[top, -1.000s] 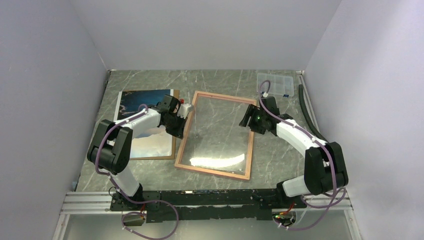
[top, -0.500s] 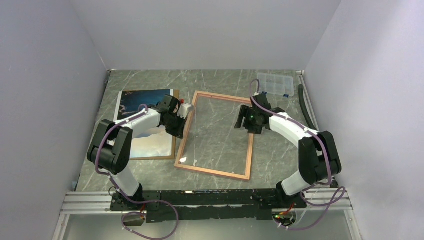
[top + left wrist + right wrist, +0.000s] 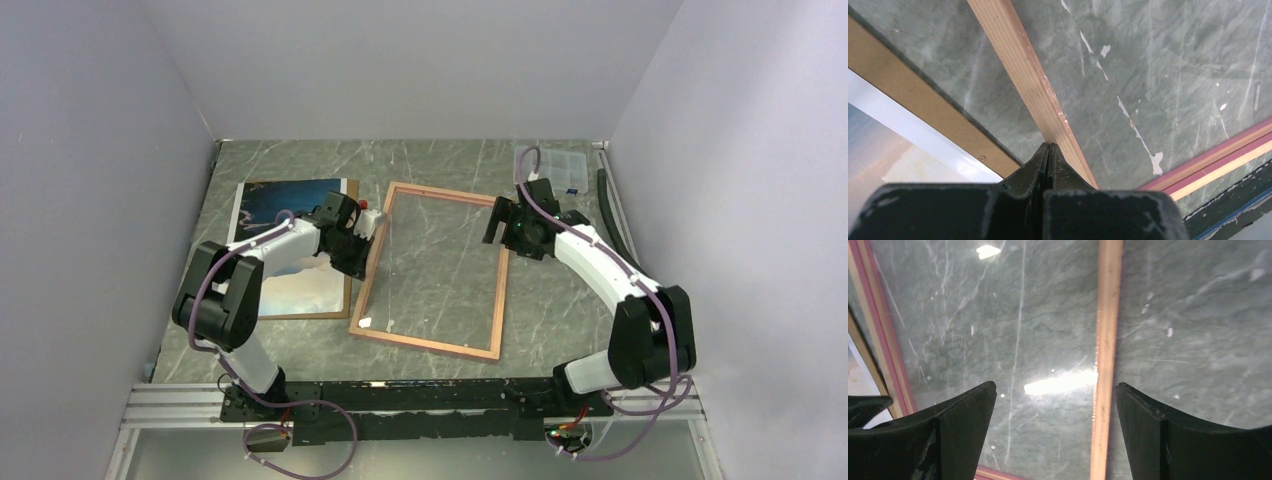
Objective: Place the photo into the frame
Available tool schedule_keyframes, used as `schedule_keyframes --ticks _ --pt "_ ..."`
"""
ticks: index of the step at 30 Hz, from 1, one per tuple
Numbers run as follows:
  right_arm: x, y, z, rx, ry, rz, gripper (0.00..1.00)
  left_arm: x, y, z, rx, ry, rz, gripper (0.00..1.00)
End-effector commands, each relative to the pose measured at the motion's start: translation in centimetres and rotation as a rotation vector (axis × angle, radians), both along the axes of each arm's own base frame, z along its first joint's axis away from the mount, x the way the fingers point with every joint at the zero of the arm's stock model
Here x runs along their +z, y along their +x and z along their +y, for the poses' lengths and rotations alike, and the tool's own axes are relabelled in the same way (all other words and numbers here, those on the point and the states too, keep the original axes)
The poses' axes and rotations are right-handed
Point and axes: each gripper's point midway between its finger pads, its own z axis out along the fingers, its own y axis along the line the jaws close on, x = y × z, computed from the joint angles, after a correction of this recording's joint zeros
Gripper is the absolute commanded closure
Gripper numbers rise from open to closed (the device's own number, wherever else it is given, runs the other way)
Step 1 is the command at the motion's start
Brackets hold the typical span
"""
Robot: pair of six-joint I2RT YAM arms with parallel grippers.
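The frame lies flat mid-table with its tan wood side up, and marble shows through its glass. The photo, sea and mountains, lies face up left of it on a brown backing board. My left gripper is shut, with its tips against the outer side of the frame's left bar. The photo's pale edge shows beside it. My right gripper is open and hovers over the frame's right bar, which runs between its fingers, nearer the right one.
A clear compartment box sits at the back right, with a black hose along the right wall. Grey walls close in the left, back and right sides. A metal rail runs along the near edge.
My right gripper swung left over the glass, then back up and right to the frame's upper right bar. The bright glare on the glass has shrunk in the top view. The left arm has not moved.
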Motion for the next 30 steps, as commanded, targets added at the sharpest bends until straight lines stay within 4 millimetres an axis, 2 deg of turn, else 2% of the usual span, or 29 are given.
schedule_keyframes --ticks 1,5,9,11,15,19,25,30 --pt "0.6 -0.9 -2.1 -0.064 -0.035 -0.028 0.05 0.5 -1.7 1.0 -0.034 0.012 0.023 0.97" --pt "-2.0 -1.7 -2.1 -0.062 -0.011 0.023 0.03 1.8 -1.3 1.5 -0.051 0.006 -0.006 0.97" --pt "-3.5 -1.1 -1.5 -0.053 0.049 0.031 0.02 2.5 -0.6 2.4 -0.062 0.019 -0.042 0.97" --pt "-3.9 -0.7 -1.0 -0.039 0.087 0.030 0.01 2.2 -0.5 2.9 -0.076 0.039 -0.060 0.97" --pt "-4.0 0.2 -0.7 -0.032 0.143 0.019 0.01 0.3 -0.6 3.6 -0.082 0.076 -0.066 0.97" --pt "-4.0 1.0 -0.5 -0.027 0.179 0.026 0.01 -1.0 -0.9 3.1 -0.087 0.079 -0.045 0.97" --pt "-4.2 2.3 -0.1 -0.026 0.236 0.044 0.01 -1.0 -1.5 1.0 -0.152 0.096 -0.072 0.97" --pt "-4.4 3.5 0.1 -0.024 0.267 0.052 0.01 -1.6 -2.4 0.2 -0.184 0.118 -0.062 0.97"
